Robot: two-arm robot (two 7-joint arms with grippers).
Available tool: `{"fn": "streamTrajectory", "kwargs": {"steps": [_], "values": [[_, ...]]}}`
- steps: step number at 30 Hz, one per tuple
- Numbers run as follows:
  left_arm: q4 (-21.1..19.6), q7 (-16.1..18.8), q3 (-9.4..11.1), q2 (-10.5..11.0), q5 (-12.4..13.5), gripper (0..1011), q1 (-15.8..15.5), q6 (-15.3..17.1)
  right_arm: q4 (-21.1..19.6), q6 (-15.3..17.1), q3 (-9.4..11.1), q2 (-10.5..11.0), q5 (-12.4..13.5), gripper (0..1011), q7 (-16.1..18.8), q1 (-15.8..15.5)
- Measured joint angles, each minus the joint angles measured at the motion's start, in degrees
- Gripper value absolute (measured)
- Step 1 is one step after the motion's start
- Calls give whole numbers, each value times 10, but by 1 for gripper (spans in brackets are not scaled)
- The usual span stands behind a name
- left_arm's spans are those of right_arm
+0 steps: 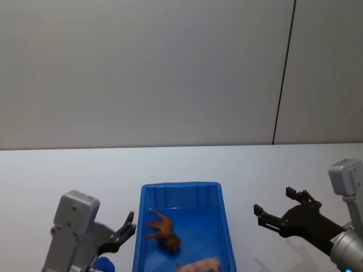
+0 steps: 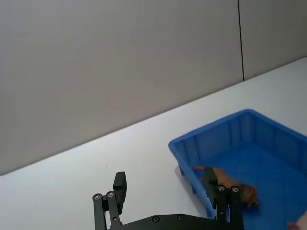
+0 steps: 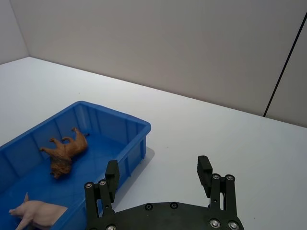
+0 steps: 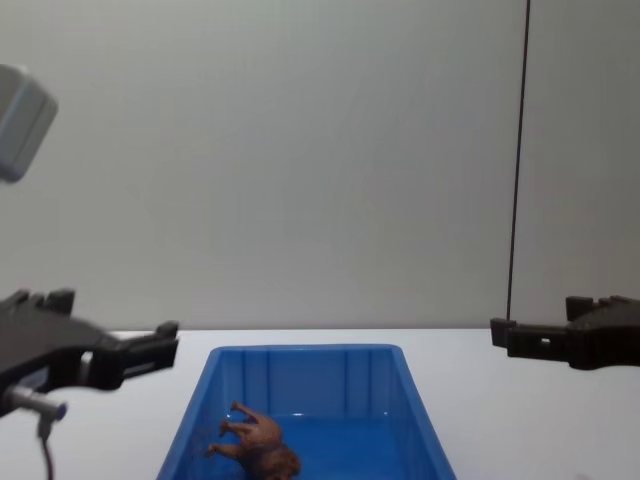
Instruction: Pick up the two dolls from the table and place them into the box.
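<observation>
- The left gripper (image 2: 165, 191) has its fingers (image 2: 119, 184) spread wide. They pinch nothing and touch nothing.
- The right gripper (image 3: 158, 168) is spread just as wide, with bare table between its fingers (image 3: 205, 167), and it carries nothing.
- In the head view the left gripper (image 1: 126, 226) hangs above the table (image 1: 68, 170) just outside the left wall of the box (image 1: 180, 185), its fingertips pointing forward and towards that wall.
- In the same view the right gripper (image 1: 276, 203) is held off the box's right side, with a clear strip of tabletop between them. Its fingers reach forward and inward.
- In the chest view both arms are roughly level. The left gripper (image 4: 110, 320) and the right gripper (image 4: 535, 318) sit above the height of the box's rim (image 4: 300, 350), one on each side.
- The brown lion doll (image 3: 64, 151) lies on its side on the box floor, legs splayed. It is inward of and below the left gripper, beyond the box wall from the right one.
- The pink pig doll (image 3: 36, 211) also lies inside the box, near the lion (image 1: 164, 229) and at the end closer to the robot (image 1: 198, 265).
- Neither doll touches a gripper, and the blue walls stand between each claw and the dolls.
- A plain pale wall with a dark vertical seam (image 1: 283, 73) rises ahead of both claws, beyond the table's far edge.
</observation>
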Motion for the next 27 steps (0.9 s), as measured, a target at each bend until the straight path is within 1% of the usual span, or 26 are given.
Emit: {"fn": "streamTrajectory", "kwargs": {"steps": [4,15,23,27], "values": [[-4,8,-5,12,-17,1003,18,7,0,0,0,1,0,1001,0,0],[-4,11,-14,33,-55,1003,51,13,-1,-1,1,1,0,1001,0,-1],[9,-3,-18,37,-79,1003,64,12,-1,-1,1,2,0,1001,0,-1],[16,-11,-19,37,-84,1003,67,11,-1,-1,1,2,0,1001,0,-1]]}}
